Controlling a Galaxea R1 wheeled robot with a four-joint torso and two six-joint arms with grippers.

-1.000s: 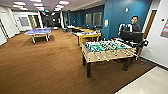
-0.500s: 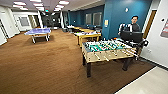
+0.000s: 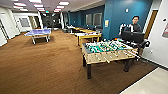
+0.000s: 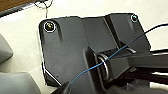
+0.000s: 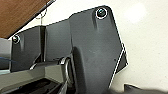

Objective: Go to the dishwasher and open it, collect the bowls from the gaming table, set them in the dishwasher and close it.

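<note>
— Any change from half a second back?
— Hardly any. Same room, same angle; football table (image 3: pixel 107 51) in the same spot at right of the head view, person (image 3: pixel 135 25) still behind it beside a dark screen (image 3: pixel 132 36).
— And the floor?
— Brown carpet (image 3: pixel 42 67) across most of the room, meeting a pale hard floor (image 3: pixel 150 83) at the near right corner. Same pale floor under both wrists, with a strip of brown carpet at one corner of each wrist view.
— The room itself?
— Long and open. Teal walls (image 3: pixel 117 15) on the right, white walls on the left, bright ceiling panels. Blue table-tennis table (image 3: pixel 38 32) far left. Yellow wooden tables (image 3: pixel 88 36) beyond the football table, along the teal wall.
— The games table with the bowls?
— Cannot tell. Something pale lies far back near the yellow tables, too small and blurred to name. No green bowls made out.
— Any writing?
— A small sign (image 3: pixel 106 23) on the teal wall, unreadable.
— Grippers?
— Cannot tell for either: fingers not made out.
</note>
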